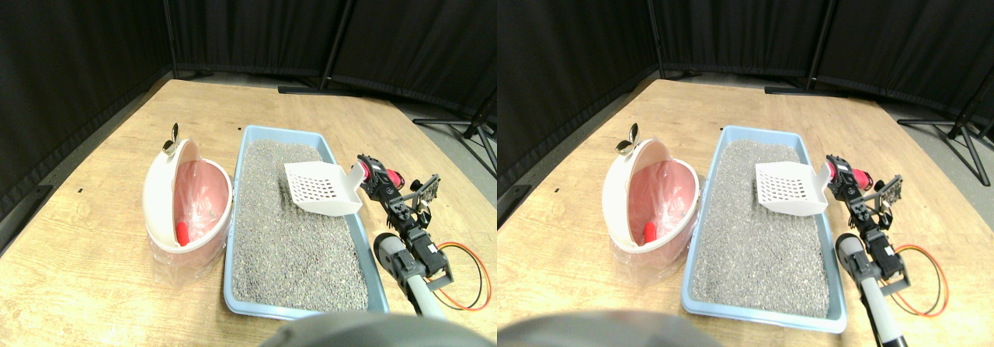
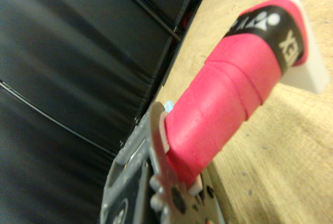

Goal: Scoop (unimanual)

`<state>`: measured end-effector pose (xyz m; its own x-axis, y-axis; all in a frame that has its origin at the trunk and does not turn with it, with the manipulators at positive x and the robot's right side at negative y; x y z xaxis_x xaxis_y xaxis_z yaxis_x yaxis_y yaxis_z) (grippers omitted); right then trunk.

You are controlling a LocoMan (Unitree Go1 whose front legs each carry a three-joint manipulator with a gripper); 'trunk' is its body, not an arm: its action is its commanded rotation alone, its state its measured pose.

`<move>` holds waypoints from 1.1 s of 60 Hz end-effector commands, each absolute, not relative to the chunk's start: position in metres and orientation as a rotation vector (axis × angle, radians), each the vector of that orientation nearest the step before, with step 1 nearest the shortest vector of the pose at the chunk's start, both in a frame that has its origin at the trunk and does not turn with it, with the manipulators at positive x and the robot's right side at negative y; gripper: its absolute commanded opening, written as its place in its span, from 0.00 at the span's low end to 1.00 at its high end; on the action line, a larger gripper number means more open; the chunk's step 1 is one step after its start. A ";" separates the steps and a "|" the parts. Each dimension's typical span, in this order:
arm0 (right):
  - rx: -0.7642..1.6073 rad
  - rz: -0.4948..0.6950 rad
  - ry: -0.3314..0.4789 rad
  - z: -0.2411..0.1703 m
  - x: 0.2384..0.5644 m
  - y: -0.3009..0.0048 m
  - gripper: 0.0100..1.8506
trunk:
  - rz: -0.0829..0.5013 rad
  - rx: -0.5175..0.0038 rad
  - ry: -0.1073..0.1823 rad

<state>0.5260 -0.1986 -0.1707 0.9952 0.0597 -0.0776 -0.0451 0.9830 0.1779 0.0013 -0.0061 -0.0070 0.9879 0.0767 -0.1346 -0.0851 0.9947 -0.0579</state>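
While you had the right gripper point(image 1: 371, 178) reaching in beside the blue litter tray point(image 1: 250, 139), its fingers were pinched on the pink wrapped handle point(image 1: 394, 179) of the white scoop point(image 1: 321, 188). You could see the handle close up in the wrist view, pink tape point(image 2: 218, 109) with a black band point(image 2: 281, 28) near the white end, running out from the metal jaw plate point(image 2: 161, 177) that pressed against it. The scoop's slotted blade hung over the right side of the tray, above the grey litter point(image 1: 291, 230), with its outer edge near the tray's right rim. You could not tell whether the blade touched the litter. The litter filled the tray almost to its walls. Just left of the tray stood the pink-and-white bin point(image 1: 186, 203), tilted open toward the tray and touching or nearly touching its left wall, with a small red object point(image 1: 182, 233) lying inside. A metal clip point(image 1: 172, 138) stuck up from the bin's far rim. Right of the tray, an orange and black cable point(image 1: 466, 277) looped on the wooden floor point(image 1: 93, 230) beside the arm.
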 end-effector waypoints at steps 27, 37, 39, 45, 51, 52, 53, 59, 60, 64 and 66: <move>0.205 0.001 0.251 -0.186 0.521 -0.206 0.02 | 0.121 -0.115 0.123; 0.206 -0.013 0.364 -0.194 0.515 -0.210 0.02 | 0.127 -0.116 0.123; 0.199 -0.019 0.389 -0.193 0.514 -0.209 0.02 | 0.128 -0.115 0.123; 0.191 -0.019 0.449 -0.194 0.509 -0.209 0.37 | 0.126 -0.115 0.122; 0.215 -0.015 0.485 -0.191 0.505 -0.208 0.71 | 0.125 -0.117 0.122; 0.211 -0.012 0.487 -0.190 0.505 -0.208 0.74 | 0.125 -0.117 0.122; 0.231 -0.018 0.487 -0.189 0.504 -0.208 0.75 | 0.125 -0.117 0.122; 0.248 -0.010 0.484 -0.188 0.502 -0.209 0.80 | 0.125 -0.115 0.124; 0.252 -0.018 0.490 -0.188 0.502 -0.210 0.82 | 0.125 -0.115 0.124; 0.294 -0.024 0.508 -0.187 0.501 -0.211 0.86 | 0.124 -0.117 0.122; 0.294 -0.025 0.510 -0.188 0.500 -0.212 0.87 | 0.124 -0.117 0.122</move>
